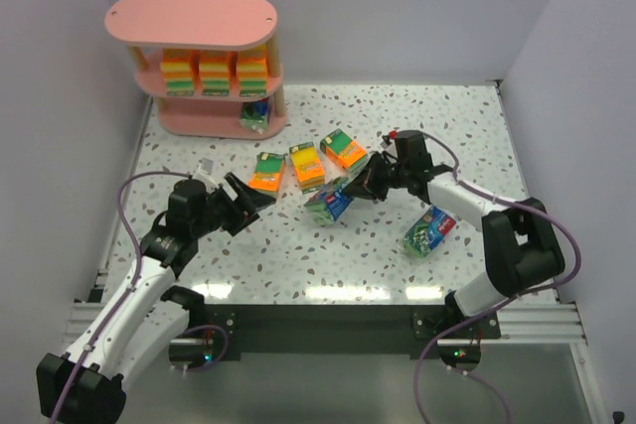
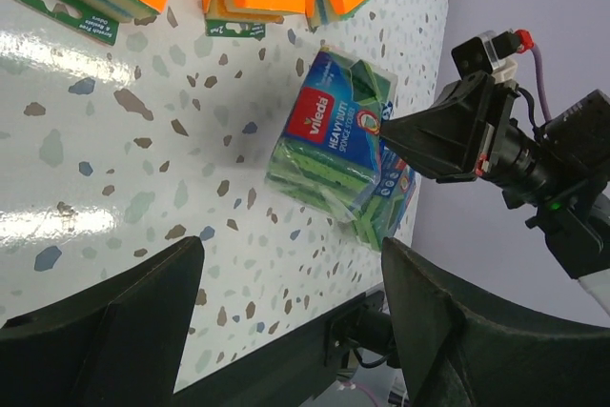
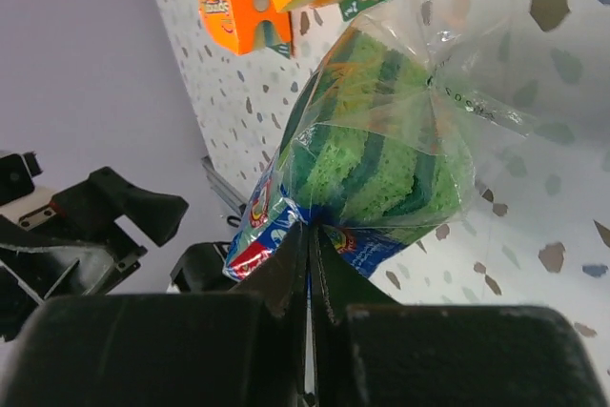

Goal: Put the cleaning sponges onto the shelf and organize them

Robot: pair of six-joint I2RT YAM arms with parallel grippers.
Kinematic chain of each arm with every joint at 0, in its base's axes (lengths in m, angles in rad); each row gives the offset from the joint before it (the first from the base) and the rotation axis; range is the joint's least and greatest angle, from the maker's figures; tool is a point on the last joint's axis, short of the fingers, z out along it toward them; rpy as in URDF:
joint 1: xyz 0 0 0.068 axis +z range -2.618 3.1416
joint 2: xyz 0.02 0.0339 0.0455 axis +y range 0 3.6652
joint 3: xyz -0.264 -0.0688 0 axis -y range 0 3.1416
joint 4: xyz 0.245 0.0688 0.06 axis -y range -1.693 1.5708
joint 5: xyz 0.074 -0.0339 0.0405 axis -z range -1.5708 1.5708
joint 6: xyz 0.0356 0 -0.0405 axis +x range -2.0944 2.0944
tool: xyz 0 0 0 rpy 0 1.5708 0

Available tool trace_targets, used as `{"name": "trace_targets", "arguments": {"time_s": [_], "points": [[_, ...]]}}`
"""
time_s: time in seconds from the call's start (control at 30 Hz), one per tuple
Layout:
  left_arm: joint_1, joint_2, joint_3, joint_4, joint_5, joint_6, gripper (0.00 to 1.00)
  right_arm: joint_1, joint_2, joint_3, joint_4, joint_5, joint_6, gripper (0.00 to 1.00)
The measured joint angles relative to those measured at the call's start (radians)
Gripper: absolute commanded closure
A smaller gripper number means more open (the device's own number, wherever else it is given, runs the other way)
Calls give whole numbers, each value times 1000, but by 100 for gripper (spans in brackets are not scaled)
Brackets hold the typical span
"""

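Note:
My right gripper (image 1: 364, 186) is shut on the wrapper of a blue-green sponge pack (image 1: 329, 203), pinching the plastic at its edge (image 3: 310, 226); the pack (image 3: 372, 164) hangs just over the table centre. It also shows in the left wrist view (image 2: 334, 145). My left gripper (image 1: 250, 204) is open and empty, left of that pack. Three orange sponge packs (image 1: 306, 164) lie in a row behind it. Another blue-green pack (image 1: 428, 230) lies at the right. The pink shelf (image 1: 194, 19) stands far left, with three orange packs (image 1: 215, 73) on its middle tier and a blue-green one (image 1: 256, 114) on the bottom.
The speckled table (image 1: 298, 255) ends at a black front rail. Purple walls enclose the left, back and right sides. The shelf's top board is bare.

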Motion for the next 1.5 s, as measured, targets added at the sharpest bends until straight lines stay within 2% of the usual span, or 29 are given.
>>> {"name": "trace_targets", "arguments": {"time_s": [0.17, 0.4, 0.47, 0.5, 0.53, 0.6, 0.7, 0.83, 0.93, 1.07, 1.3, 1.5], "points": [[0, 1, 0, 0, 0, -4, 20, 0, 45, -72, 117, -34, 0, 100], [0, 8, 0, 9, 0, -12, 20, 1, 41, -120, 35, 0, -126, 100], [0, 10, 0, 11, 0, -16, 20, 1, 26, -125, -20, 42, -179, 90], [0, 11, 0, 13, 0, -16, 20, 1, 20, -126, -44, 58, -196, 80], [0, 13, 0, 16, 0, -16, 20, 1, 8, -127, -89, 85, -222, 61], [0, 17, -1, 17, 0, -17, 20, 1, -16, -127, -155, 123, -259, 43], [0, 25, -6, 27, 1, -19, 21, 1, -70, -127, -255, 177, -302, 31], [-15, 48, -12, 43, 0, -28, 26, 1, -153, -117, -367, 230, -327, 30], [-83, 88, -14, 76, -20, -53, 31, 1, -193, -98, -411, 251, -327, 30], [-277, 188, -13, 142, -109, -125, 40, 1, -209, -84, -431, 258, -314, 30], [-602, 394, 25, 205, -363, -348, 42, 1, -225, -56, -492, 282, -298, 24], [-654, 535, 90, 295, -507, -488, 43, 1, -300, -19, -550, 311, -299, 23]]}}
